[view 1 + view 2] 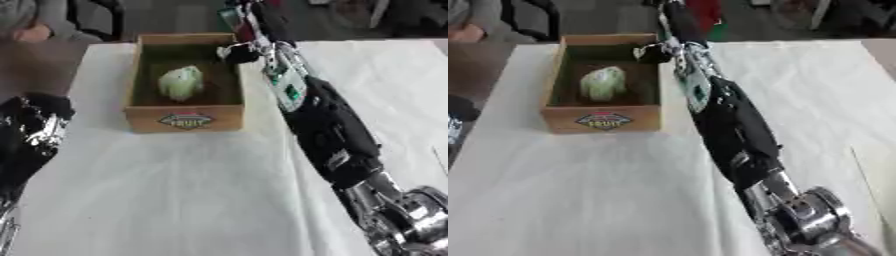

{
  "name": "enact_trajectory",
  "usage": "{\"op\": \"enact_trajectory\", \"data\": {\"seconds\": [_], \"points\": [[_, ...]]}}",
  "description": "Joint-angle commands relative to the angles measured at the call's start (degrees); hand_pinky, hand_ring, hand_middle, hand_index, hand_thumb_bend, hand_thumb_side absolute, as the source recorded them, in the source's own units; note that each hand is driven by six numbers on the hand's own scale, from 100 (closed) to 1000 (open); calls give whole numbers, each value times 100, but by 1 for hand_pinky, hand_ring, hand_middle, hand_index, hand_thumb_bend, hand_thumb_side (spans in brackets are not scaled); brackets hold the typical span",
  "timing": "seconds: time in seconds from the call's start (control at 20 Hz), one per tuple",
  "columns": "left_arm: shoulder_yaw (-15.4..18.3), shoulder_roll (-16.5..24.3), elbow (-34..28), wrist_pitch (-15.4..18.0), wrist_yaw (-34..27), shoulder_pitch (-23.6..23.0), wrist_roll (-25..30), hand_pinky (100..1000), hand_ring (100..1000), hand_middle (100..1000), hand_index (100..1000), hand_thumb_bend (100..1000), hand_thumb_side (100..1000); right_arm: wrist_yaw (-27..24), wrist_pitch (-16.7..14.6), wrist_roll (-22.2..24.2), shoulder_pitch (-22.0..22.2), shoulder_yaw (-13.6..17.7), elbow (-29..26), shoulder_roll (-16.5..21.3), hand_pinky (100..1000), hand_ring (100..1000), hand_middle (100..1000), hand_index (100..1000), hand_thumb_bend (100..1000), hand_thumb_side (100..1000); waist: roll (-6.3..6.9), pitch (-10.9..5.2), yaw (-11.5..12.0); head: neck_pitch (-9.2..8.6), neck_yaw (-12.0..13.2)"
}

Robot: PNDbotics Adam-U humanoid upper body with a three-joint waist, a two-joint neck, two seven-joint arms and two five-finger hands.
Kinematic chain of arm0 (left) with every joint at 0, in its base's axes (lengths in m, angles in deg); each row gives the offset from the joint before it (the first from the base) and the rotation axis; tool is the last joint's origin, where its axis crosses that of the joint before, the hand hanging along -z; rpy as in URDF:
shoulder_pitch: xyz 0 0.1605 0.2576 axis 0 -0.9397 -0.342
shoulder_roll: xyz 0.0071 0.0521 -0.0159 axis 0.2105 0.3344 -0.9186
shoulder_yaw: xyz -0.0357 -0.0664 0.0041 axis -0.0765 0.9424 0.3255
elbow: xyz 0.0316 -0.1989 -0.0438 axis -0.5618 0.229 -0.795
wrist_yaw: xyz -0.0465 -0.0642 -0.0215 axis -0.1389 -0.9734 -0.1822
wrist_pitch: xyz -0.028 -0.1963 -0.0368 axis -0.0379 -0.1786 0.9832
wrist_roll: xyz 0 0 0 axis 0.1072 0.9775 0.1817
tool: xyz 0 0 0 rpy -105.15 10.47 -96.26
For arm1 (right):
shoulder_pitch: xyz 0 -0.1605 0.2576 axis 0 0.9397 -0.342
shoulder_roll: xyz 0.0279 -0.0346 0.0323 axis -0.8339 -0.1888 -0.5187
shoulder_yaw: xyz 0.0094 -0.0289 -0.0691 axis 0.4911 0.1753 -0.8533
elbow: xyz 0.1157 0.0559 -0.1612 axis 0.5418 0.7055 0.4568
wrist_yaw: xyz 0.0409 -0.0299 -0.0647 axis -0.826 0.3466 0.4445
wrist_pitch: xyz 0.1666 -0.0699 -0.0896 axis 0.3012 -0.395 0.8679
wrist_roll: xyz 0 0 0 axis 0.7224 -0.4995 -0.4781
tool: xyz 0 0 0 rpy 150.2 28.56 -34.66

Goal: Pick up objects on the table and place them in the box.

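On the white table (pixel 175 190), right hand (pixel 238 52) over box (pixel 184 117), fingers unclear.

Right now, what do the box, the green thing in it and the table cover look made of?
Box: looks like wood, matte tan walls with a printed label on the front. Green object: pale green, rounded, dull; material unclear, possibly soft plastic or a vegetable. Table cover: white, matte, faintly creased, likely cloth or paper.
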Motion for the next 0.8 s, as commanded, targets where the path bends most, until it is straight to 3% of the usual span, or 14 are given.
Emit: {"op": "enact_trajectory", "data": {"seconds": [0.05,0.35,0.8], "points": [[58,53,-82,10,-4,33,-31,731,623,567,584,261,367,-572,207,-239,6,244,-160,486,624,783,759,808,462,154,23,-118,-30,-46,45],[77,70,-76,13,3,7,-54,731,623,567,583,261,367,-1701,452,-821,452,555,-72,1093,597,765,737,785,452,146,24,-119,-145,-42,116],[92,82,-74,16,4,-18,-68,731,623,567,581,258,369,-2550,402,-1054,1057,622,-132,1500,588,756,722,777,448,147,23,-86,-214,-24,155]]}}
